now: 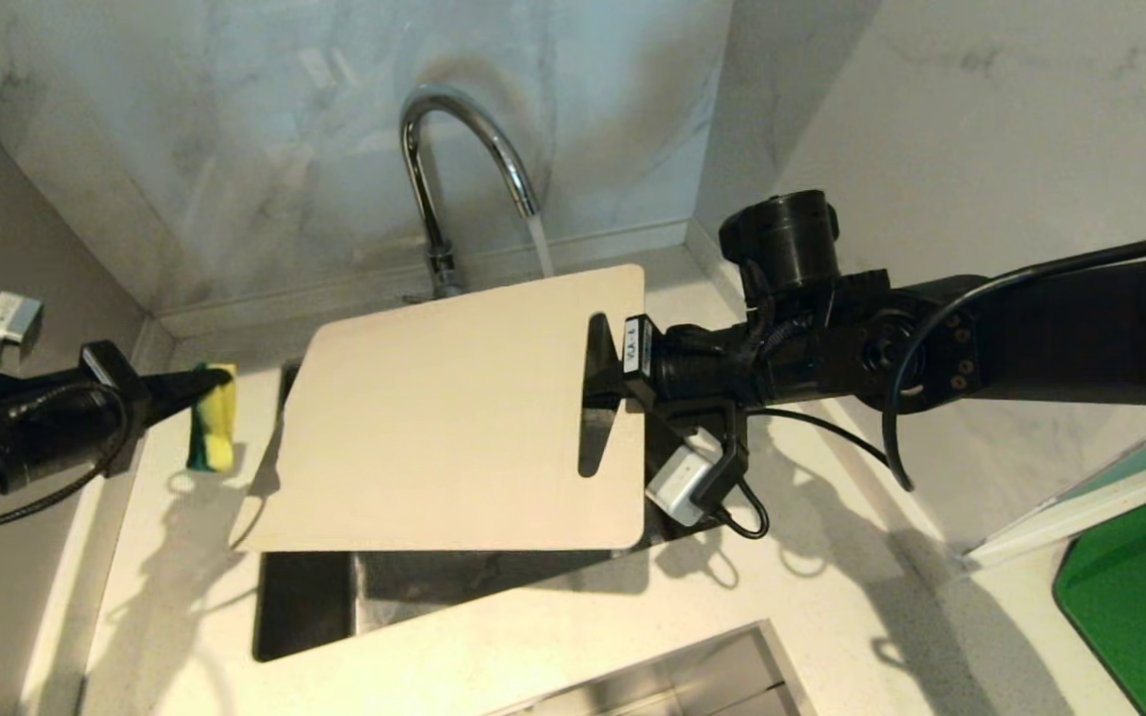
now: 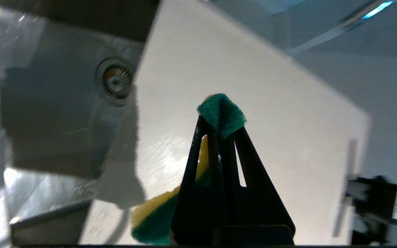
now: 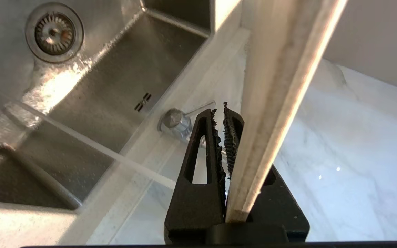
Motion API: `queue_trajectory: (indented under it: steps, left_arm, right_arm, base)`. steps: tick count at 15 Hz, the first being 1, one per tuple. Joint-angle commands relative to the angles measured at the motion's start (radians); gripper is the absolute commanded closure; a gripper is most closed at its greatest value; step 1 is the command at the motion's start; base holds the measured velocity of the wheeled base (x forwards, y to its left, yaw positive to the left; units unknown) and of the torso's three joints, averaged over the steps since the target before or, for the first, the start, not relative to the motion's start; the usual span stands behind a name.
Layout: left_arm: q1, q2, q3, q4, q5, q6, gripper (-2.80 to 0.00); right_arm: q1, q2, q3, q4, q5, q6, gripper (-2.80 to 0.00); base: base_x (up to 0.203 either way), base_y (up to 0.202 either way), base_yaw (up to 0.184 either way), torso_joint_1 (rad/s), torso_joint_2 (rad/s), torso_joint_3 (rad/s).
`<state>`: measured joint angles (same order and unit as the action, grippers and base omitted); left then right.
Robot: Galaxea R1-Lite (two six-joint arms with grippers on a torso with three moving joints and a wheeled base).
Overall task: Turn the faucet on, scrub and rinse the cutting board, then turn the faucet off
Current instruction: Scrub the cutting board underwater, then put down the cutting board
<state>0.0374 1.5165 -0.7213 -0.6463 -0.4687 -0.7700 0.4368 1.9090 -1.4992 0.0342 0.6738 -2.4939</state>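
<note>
Pinching sponge (image 1: 212, 430), left claw (image 1: 197, 386) shut; right claw (image 1: 601, 383) clamps cutting board (image 1: 444, 418).

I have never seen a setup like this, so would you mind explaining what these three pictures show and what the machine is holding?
It is a two-armed robot at a kitchen sink. The wide picture comes from a camera on its head; the other two come from cameras on its wrists, behind the fingers. The right gripper is shut on the cutting board, holding it over the sink by its slotted end. The left gripper is shut on a yellow-and-green sponge, beside the board. Water runs from the faucet behind the board.
</note>
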Motion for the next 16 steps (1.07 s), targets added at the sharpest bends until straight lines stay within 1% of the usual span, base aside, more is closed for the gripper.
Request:
queue_trajectory:
  steps: [1, 3, 4, 6, 7, 10, 12, 16]
  left_arm:
    - [0.002, -0.06, -0.111, 0.078, -0.016, -0.005, 0.0]
    - [-0.014, -0.063, -0.183, 0.143, -0.04, -0.006, 0.0]
    - [-0.038, -0.062, -0.201, 0.152, -0.046, -0.007, 0.0]
    - [-0.069, -0.054, -0.206, 0.152, -0.048, -0.012, 0.0]
    - [-0.08, -0.048, -0.215, 0.153, -0.048, -0.024, 0.0]
    - [-0.093, -0.048, -0.239, 0.157, -0.048, -0.031, 0.0]
    - [-0.093, -0.053, -0.238, 0.189, -0.048, -0.031, 0.0]
    - [-0.093, -0.053, -0.236, 0.206, -0.048, -0.031, 0.0]
  right_arm:
    - [-0.001, -0.025, 0.048, -0.012, 0.004, -0.006, 0.0]
    - [-0.004, -0.059, 0.087, -0.013, 0.001, -0.003, 0.0]
    - [-0.013, -0.082, 0.107, -0.013, 0.0, -0.001, 0.0]
    - [-0.032, -0.131, 0.149, -0.013, -0.005, 0.0, 0.0]
    - [-0.035, -0.157, 0.169, -0.013, -0.018, 0.001, 0.0]
    - [-0.036, -0.234, 0.25, -0.026, -0.061, 0.033, 0.0]
    - [-0.036, -0.282, 0.333, -0.069, -0.091, 0.062, 0.0]
    - [-0.036, -0.38, 0.526, -0.233, -0.137, 0.152, 0.0]
  base:
    - [0.0, 0.0, 0.0, 0.0, 0.0, 0.0]
    - [0.0, 0.0, 0.0, 0.0, 0.0, 0.0]
    - [0.0, 0.0, 0.0, 0.0, 0.0, 0.0]
    - [0.0, 0.0, 0.0, 0.0, 0.0, 0.0]
    - [0.0, 0.0, 0.0, 0.0, 0.0, 0.0]
    - [0.0, 0.0, 0.0, 0.0, 0.0, 0.0]
    - [0.0, 0.0, 0.0, 0.0, 0.0, 0.0]
    - [0.0, 0.0, 0.0, 0.0, 0.0, 0.0]
